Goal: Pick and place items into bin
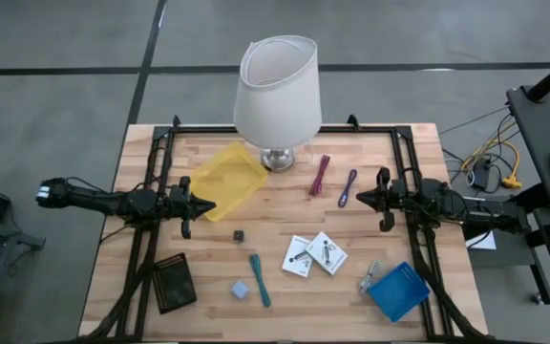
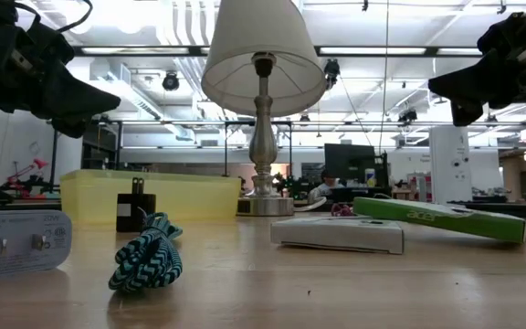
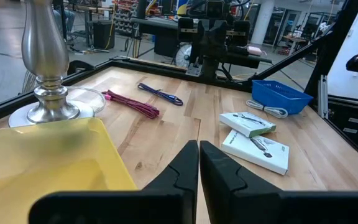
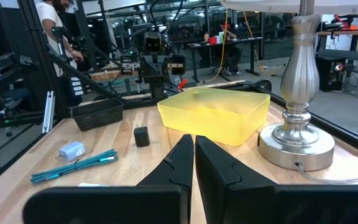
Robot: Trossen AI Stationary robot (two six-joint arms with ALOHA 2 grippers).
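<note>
The items lie spread on the wooden table: a magenta cord and a purple cord right of the lamp, two white printed boxes, a teal braided cord, a lavender cube and a small dark cube. The yellow bin rests on the table left of the lamp base. My left gripper hovers shut just near of the bin, pointing toward the table's right. My right gripper hovers shut beside the purple cord, pointing left. Neither holds anything.
A tall white lamp stands at the far middle on a silver base. A blue tray sits at the near right with a pale clip-like piece beside it, and a black tray at the near left. People show in the room behind.
</note>
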